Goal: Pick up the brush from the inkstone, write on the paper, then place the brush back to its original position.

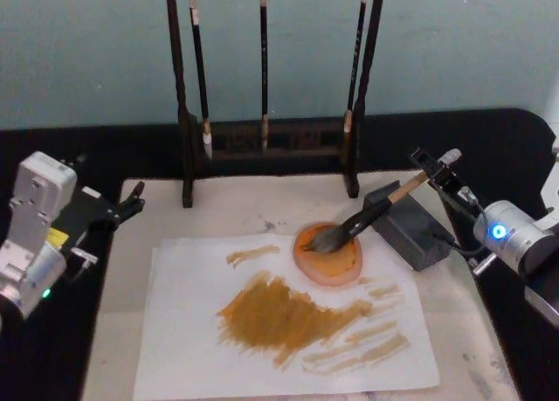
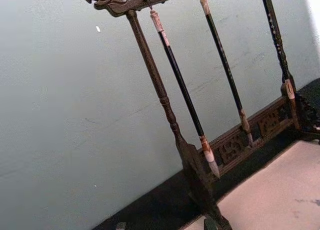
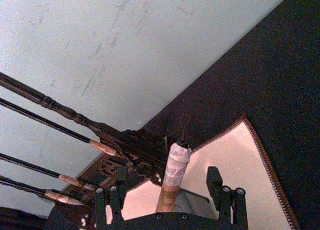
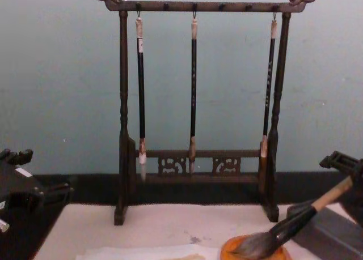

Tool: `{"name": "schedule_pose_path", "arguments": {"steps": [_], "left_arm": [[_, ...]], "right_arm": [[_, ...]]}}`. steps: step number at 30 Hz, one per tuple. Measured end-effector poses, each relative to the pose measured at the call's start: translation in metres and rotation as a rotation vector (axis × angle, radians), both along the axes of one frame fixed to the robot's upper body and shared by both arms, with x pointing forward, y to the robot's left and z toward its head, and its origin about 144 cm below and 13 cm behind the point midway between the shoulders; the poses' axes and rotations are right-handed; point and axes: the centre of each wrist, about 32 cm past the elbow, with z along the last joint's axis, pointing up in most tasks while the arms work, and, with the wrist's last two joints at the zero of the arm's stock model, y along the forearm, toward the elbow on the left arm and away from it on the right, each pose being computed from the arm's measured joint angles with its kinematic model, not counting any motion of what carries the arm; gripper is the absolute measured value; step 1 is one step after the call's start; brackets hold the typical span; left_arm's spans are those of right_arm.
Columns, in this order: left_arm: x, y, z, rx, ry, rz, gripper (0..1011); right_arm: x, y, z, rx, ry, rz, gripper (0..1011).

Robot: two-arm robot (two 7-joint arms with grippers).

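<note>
The brush (image 1: 367,219) lies slanted, its bushy tip in the orange inkstone (image 1: 342,270) and its wooden handle propped on a grey box (image 1: 410,231). My right gripper (image 1: 439,170) is at the handle's white wrapped end. In the right wrist view its fingers (image 3: 216,186) stand open on either side of the handle (image 3: 171,182), with a gap on both sides. The paper (image 1: 192,331) lies in front of the inkstone and carries broad brown strokes (image 1: 284,318). My left gripper (image 1: 129,203) is open and parked off the mat's left edge, holding nothing.
A dark wooden brush rack (image 1: 271,139) with three thin black brushes hanging from it stands at the back of the beige mat (image 1: 227,204). Black cloth (image 1: 131,152) surrounds the mat. The grey box sits right of the inkstone.
</note>
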Motion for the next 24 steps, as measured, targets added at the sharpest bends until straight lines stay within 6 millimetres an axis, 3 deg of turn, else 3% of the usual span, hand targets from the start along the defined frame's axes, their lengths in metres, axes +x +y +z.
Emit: {"name": "schedule_pose_path", "arguments": {"steps": [24], "left_arm": [[0.0, 0.0, 0.0, 0.0, 0.0, 0.0, 1010]], "right_arm": [[0.0027, -0.0015, -0.0012, 0.023, -0.006, 0.007, 1000]]}}
